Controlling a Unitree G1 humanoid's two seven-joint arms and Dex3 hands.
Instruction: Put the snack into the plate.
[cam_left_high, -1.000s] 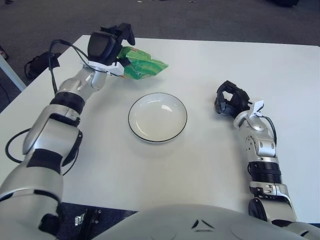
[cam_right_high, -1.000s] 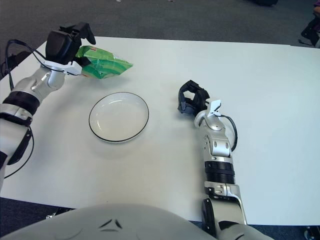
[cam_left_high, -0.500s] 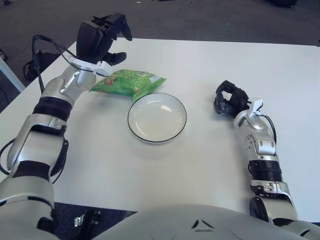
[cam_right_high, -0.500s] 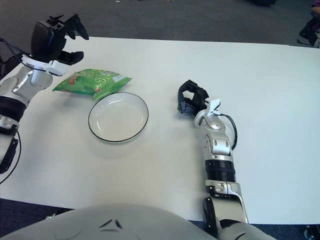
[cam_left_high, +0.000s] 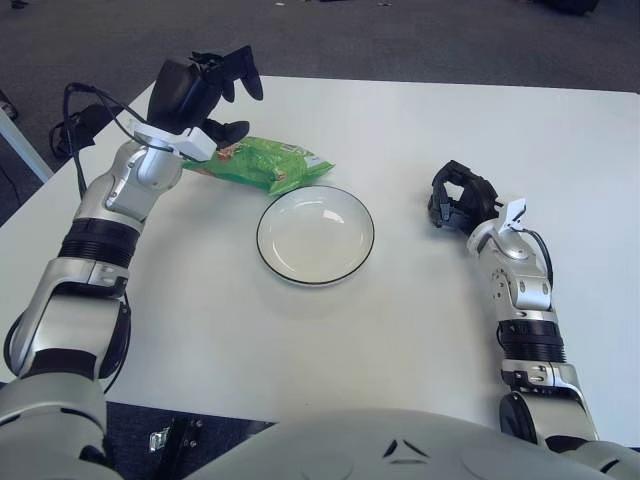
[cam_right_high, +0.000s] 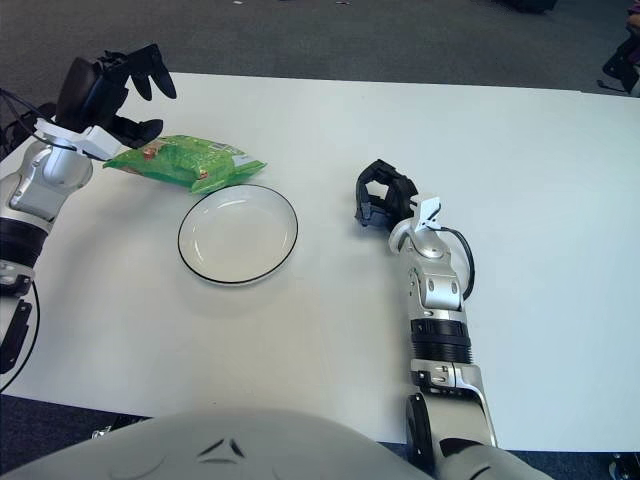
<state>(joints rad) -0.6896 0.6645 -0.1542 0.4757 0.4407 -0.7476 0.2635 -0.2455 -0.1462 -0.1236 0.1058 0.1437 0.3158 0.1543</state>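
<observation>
Toward the counter's (cam_left_high: 300, 330) far left corner, the left hand (cam_left_high: 205, 90) is raised with its fingers (cam_left_high: 245, 75) spread; it grasps nothing. Just below and to the right of it lies the snack (cam_left_high: 262, 163), a green packet flat on the counter, its near right end reaching the far left rim of the plate (cam_left_high: 315, 235), perhaps just overlapping it; whether the lower finger touches the packet's left end cannot be told. The plate, white with a dark rim, holds nothing and sits near the middle of the counter. Well to the right of the plate, toward the right edge, the right hand (cam_left_high: 458, 197) shows idle, fingers curled on nothing.

By my reading the packet is down short of its goal, so the step in hand is getting it properly inside the plate. The next move calls for the left hand to come down on the packet's left end, either regrasp or push it toward the near right, and let go only once the whole packet lies within the rim.
</observation>
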